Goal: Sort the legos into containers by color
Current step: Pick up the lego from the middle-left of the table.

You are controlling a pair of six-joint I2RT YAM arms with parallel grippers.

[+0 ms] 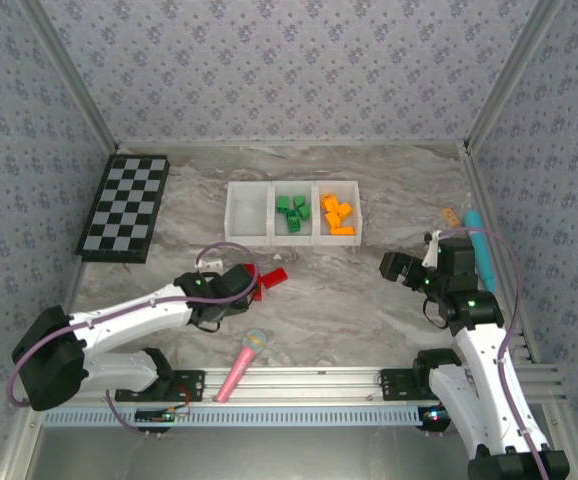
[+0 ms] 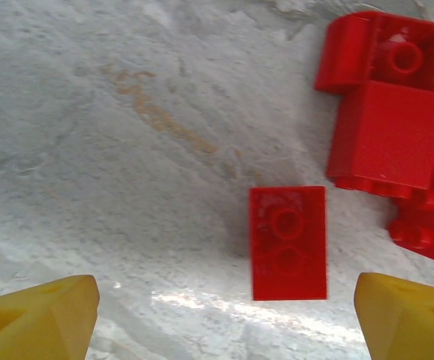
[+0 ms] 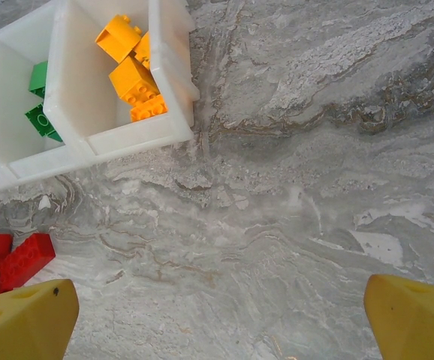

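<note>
Three joined white bins (image 1: 294,238) stand at the table's middle back. The left bin (image 1: 248,212) holds nothing, the middle one holds green legos (image 1: 290,213), the right one orange legos (image 1: 337,216) (image 3: 132,73). Red legos (image 1: 272,279) (image 3: 16,259) lie on the marble in front of the bins. My left gripper (image 1: 254,283) (image 2: 224,319) hangs open just above them; an oblong red brick (image 2: 288,242) lies between its yellow fingertips (image 2: 38,319), with a red cluster (image 2: 392,135) beyond it. My right gripper (image 1: 397,266) (image 3: 221,322) stands open over bare marble, right of the bins.
A black-and-white checkerboard (image 1: 126,206) lies at the back left. A pink microphone toy (image 1: 241,364) rests near the front edge. A teal object (image 1: 481,246) and a small tan piece (image 1: 451,215) lie by the right wall. Aluminium rails edge the table.
</note>
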